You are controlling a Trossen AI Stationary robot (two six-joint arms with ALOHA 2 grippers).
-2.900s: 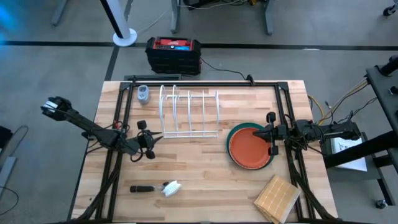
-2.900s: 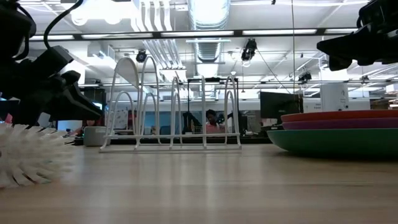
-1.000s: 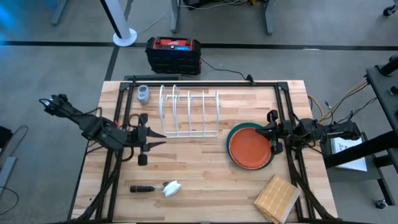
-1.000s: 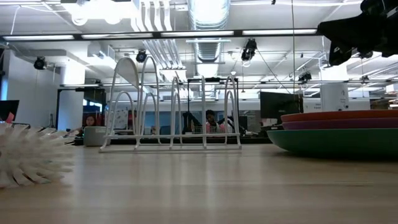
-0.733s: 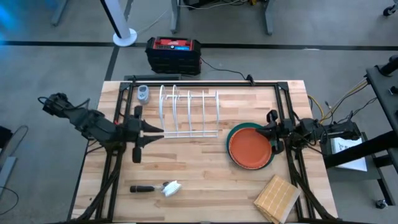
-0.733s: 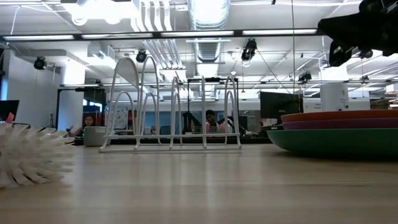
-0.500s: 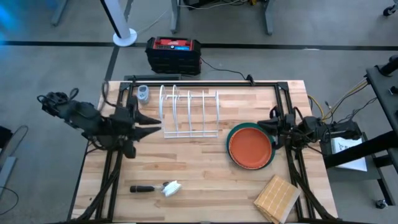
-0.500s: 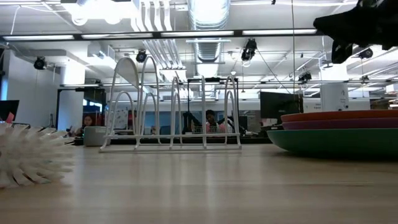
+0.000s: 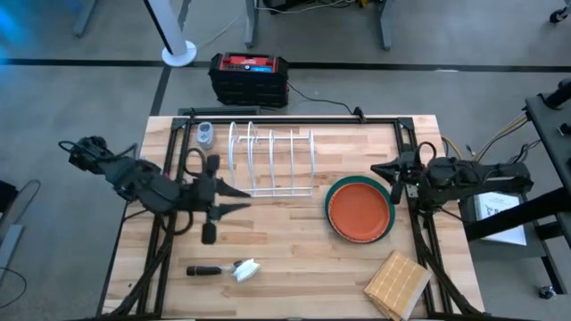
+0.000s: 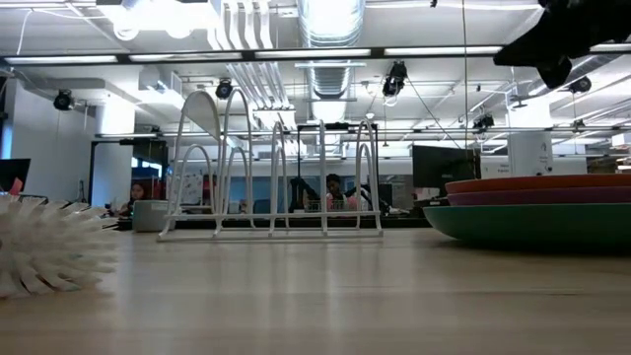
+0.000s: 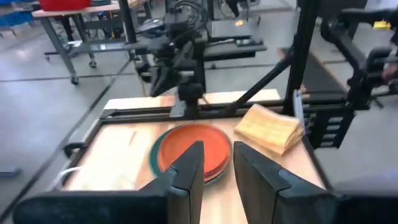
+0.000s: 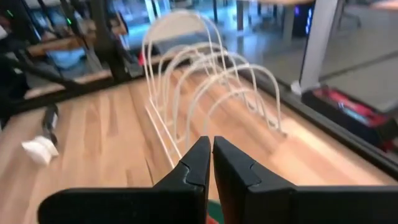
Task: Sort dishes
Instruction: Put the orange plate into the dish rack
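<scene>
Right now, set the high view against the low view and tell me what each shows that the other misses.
Only the high view shows the folded yellow cloth, the brush's black handle, the red and black box on the floor and the left pincer. Only the low view shows the purple plate under the orange plate, and the room behind. Both show the white rack, the green plate and the brush bristles.

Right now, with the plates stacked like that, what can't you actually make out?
- Stack of plates: the high view shows only the orange plate and a teal rim; the rest lies under them.
- Low view: stack cut off by the right edge; any fourth plate can't be told.
- Brush: cut off at the low view's left edge.
- Left wrist view: the plates' near edge sits behind the fingers.
</scene>
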